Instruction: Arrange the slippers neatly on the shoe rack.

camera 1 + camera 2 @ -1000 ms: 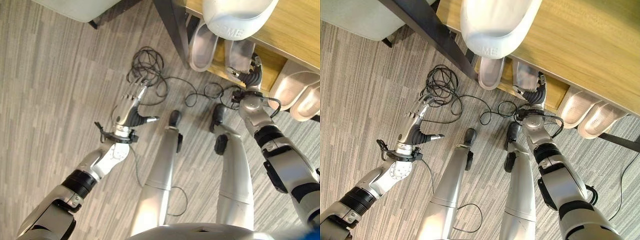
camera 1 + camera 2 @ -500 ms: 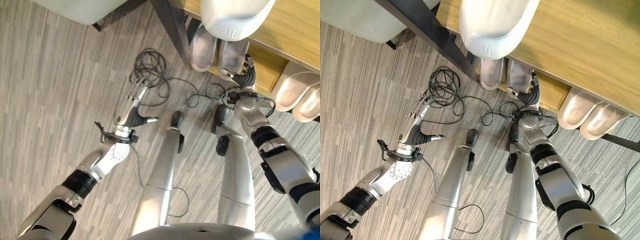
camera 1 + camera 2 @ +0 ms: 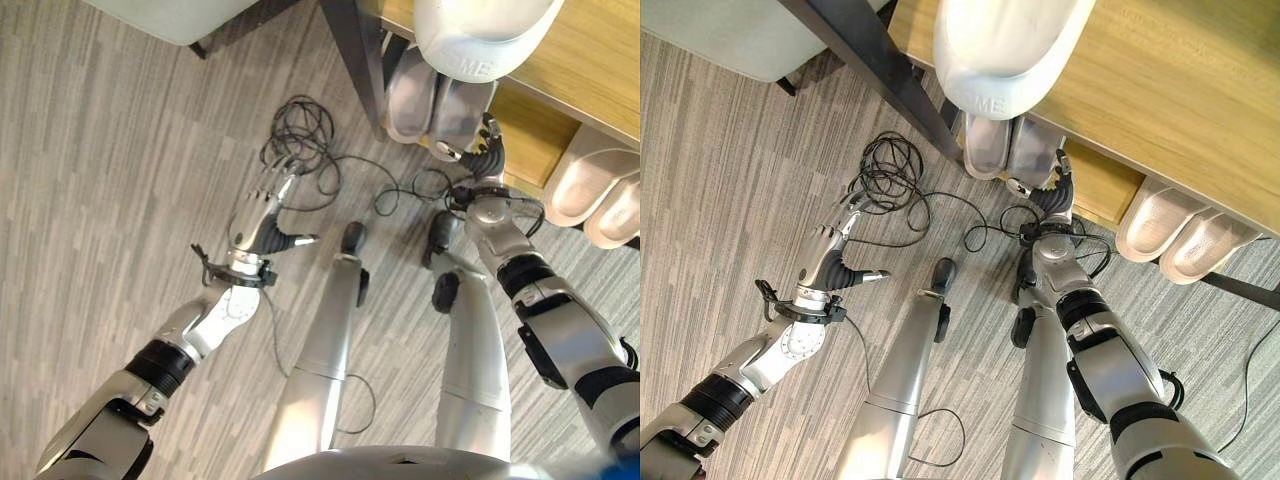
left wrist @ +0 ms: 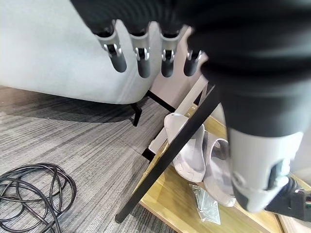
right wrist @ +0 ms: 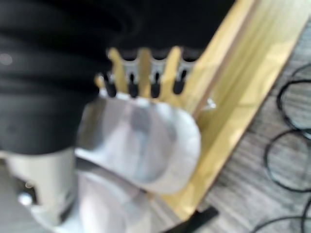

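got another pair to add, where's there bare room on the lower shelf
Bare wood on the lower shelf lies between the pair at the right hand and the pair of slippers farther right. Clear of the dark rack leg.

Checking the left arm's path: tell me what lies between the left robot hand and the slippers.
A coiled black cable and a dark rack leg lie between the left robot hand and the slippers, in the left eye view.

A wooden shoe rack with a black metal leg holds two pale grey slipper pairs below (side by side), another slipper on top.
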